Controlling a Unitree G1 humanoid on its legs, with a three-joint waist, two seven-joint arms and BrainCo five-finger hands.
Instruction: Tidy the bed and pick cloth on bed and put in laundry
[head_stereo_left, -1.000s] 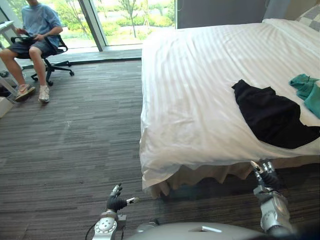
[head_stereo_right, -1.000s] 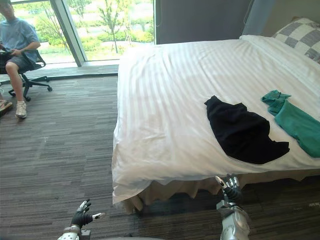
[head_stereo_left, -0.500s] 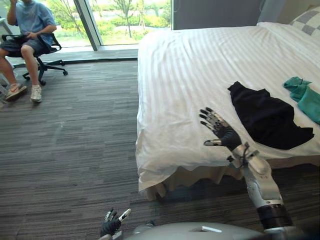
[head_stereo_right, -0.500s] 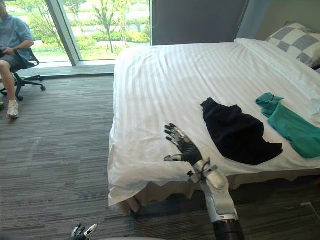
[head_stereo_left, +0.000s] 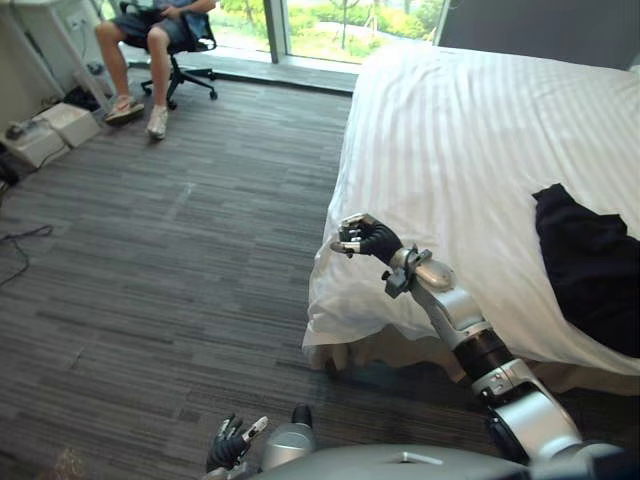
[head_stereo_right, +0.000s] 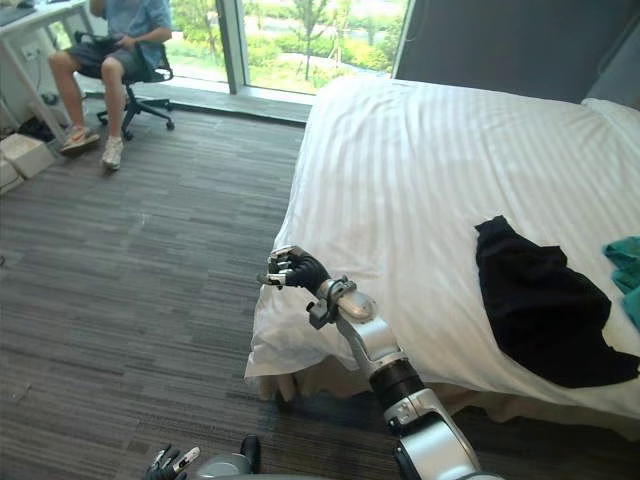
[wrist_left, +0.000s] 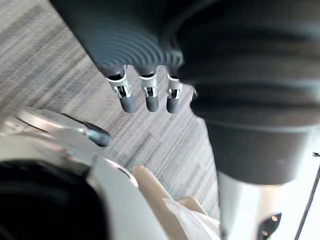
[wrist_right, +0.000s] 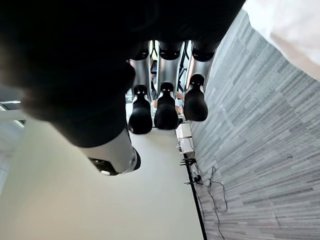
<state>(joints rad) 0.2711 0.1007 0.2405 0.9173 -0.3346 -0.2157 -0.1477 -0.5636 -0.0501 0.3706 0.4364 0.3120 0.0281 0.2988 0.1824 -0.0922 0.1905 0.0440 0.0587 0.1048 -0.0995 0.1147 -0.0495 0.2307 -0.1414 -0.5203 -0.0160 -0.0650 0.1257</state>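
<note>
**Right hand at the bed corner, both cloths untouched on the sheet**

Nearest: left hand (head_stereo_left: 232, 447) hangs low over the grey carpet (head_stereo_left: 150, 280). Its fingers are loose and fairly straight, and it holds nothing.

Next out: right hand (head_stereo_left: 368, 238), arm stretched forward, sits at the near corner of the bed (head_stereo_right: 420, 160), just where the white sheet (head_stereo_left: 345, 300) drops over the edge. Its fingers are curled in, and its own wrist view shows nothing between them. I cannot tell whether the knuckles touch the sheet or only hang beside it.

On the bed: the black cloth (head_stereo_right: 540, 300) lies crumpled and flat on the sheet, well apart from the right hand. The teal cloth (head_stereo_right: 628, 265) lies beyond it, cut off by the picture edge. Neither is in a hand. I cannot tell from here where the laundry goes.

Far: a person (head_stereo_right: 115, 30) sits on an office chair (head_stereo_left: 192, 72) by the window (head_stereo_right: 300, 40), with white boxes (head_stereo_left: 45, 135) against the wall.

Risks, as I judge them:
- A closed hand this near the hanging corner may catch the sheet and drag it, rumpling the bed it is meant to tidy.
- The black cloth is limp, so a pinch could take the sheet with it or lift only a fold.
- The teal cloth sits at the edge of sight and is easily missed.

Count: one bed, two cloths (one black, one teal), two hands, one person, one chair.
</note>
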